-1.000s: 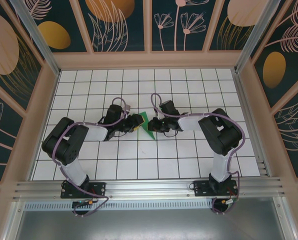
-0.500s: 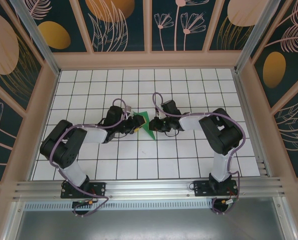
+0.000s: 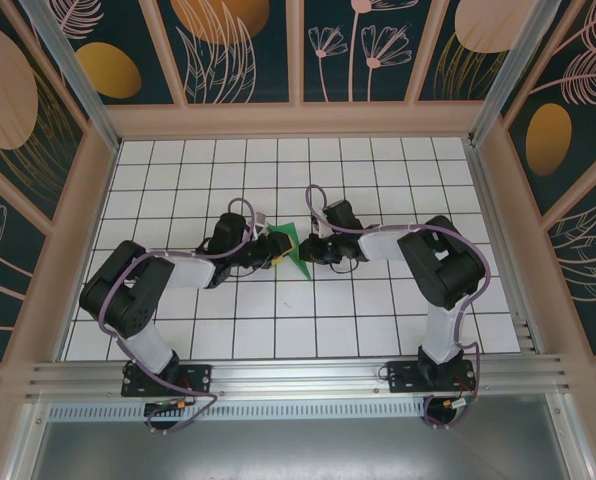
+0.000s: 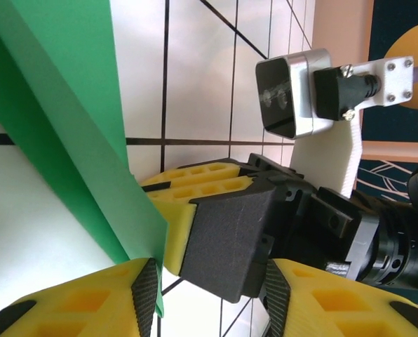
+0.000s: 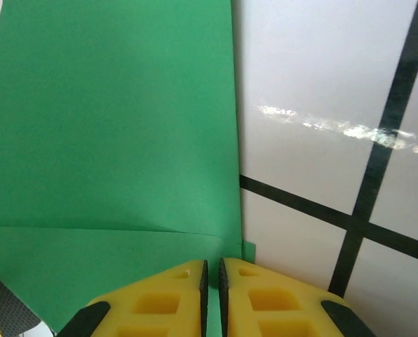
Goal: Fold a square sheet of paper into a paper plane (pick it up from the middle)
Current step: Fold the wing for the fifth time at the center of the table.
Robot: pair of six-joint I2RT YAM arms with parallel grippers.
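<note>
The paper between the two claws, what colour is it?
Plain bright green, with no pattern. The paper shows best in the right wrist view.

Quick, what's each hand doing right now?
Left hand: open.
Right hand: closed on the green paper.

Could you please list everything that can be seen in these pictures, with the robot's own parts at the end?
bright green folded paper sheet: one, green, at the table's middle between the two hands
white grid-tiled table: one, white with black lines, beneath the paper and arms
floral wall panels: several, dark teal with orange and pink, around the table
aluminium rail: one, silver, along the near edge
black and white arms: two, reaching from the near edge to the middle
left hand: one, black with yellow fingers, left of the paper, jaws apart
right hand: one, black with yellow fingers, right of the paper, shut on its edge
</note>
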